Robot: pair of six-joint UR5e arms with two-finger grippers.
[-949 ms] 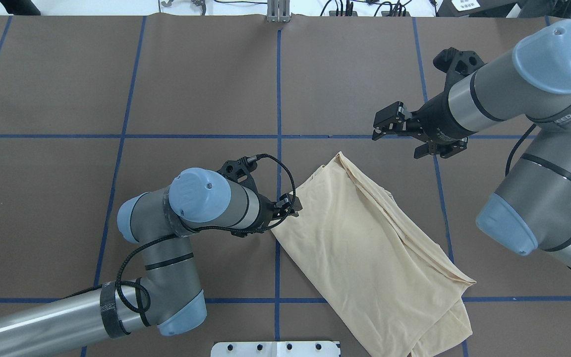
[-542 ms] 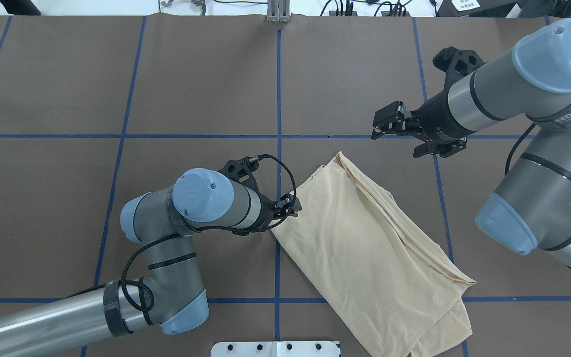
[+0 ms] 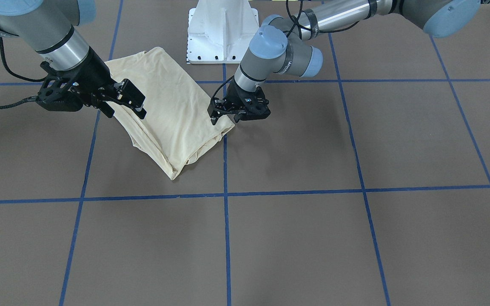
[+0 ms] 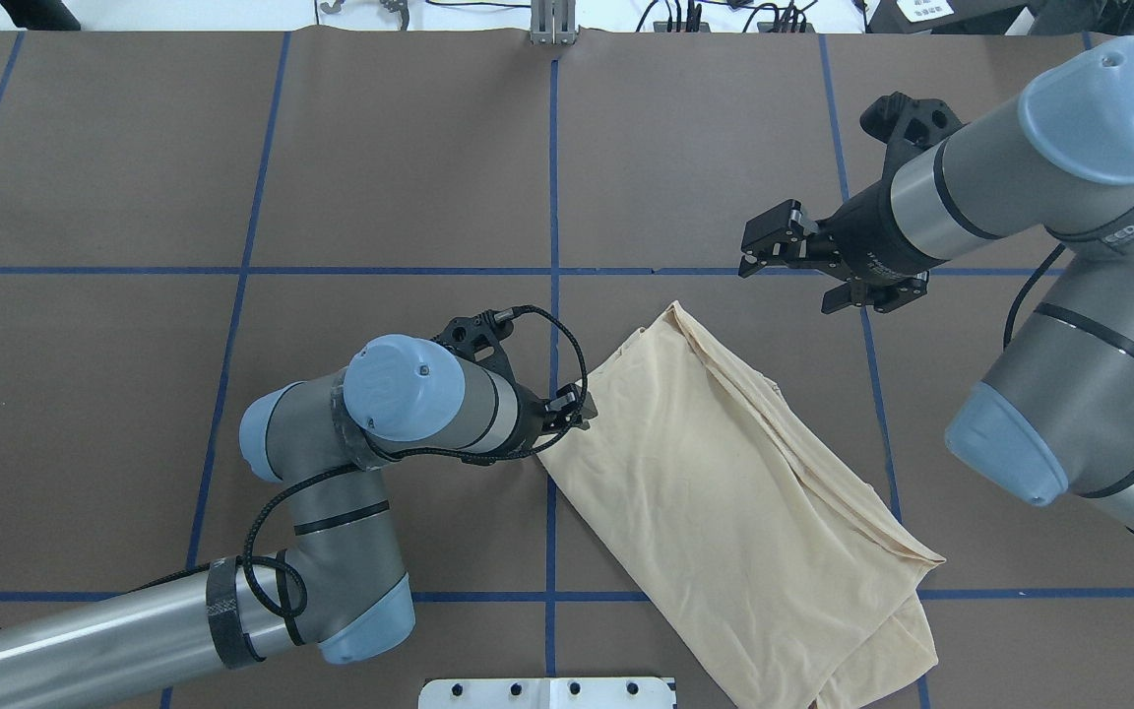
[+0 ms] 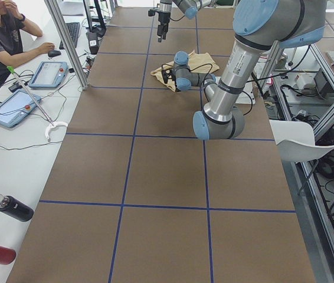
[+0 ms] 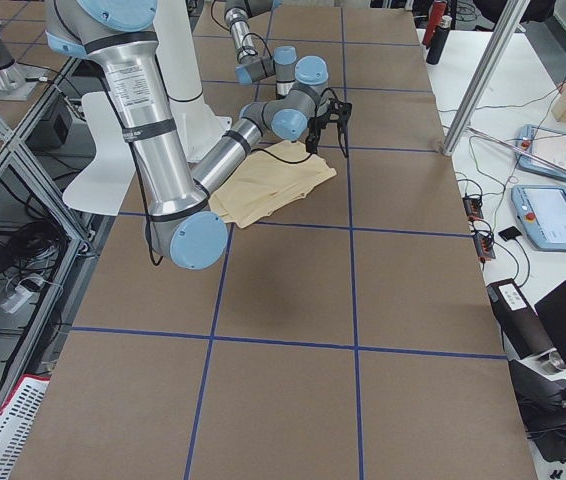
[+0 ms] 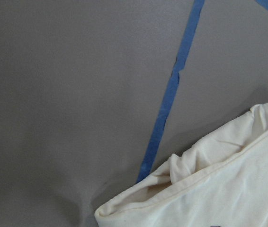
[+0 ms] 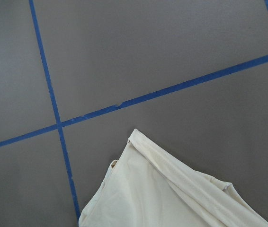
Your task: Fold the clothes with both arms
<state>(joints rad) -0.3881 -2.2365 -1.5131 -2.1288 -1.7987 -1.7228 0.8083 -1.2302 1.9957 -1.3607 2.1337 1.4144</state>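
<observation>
Nearest the white pedestal base (image 4: 547, 692), the cream-yellow T-shirt (image 4: 724, 512) is seen folded into a slanted oblong of thin, softly creased fabric. It is laid on the matte brown table (image 4: 380, 148), which is squared off by blue tape lines (image 4: 554, 177). The left gripper (image 4: 585, 411) is set low at the T-shirt's left corner; it is open, not clamped. Farther out, the right gripper (image 4: 759, 244) is held spread and empty near the far tip. "EED" can be read on the right arm (image 4: 1069, 148).
</observation>
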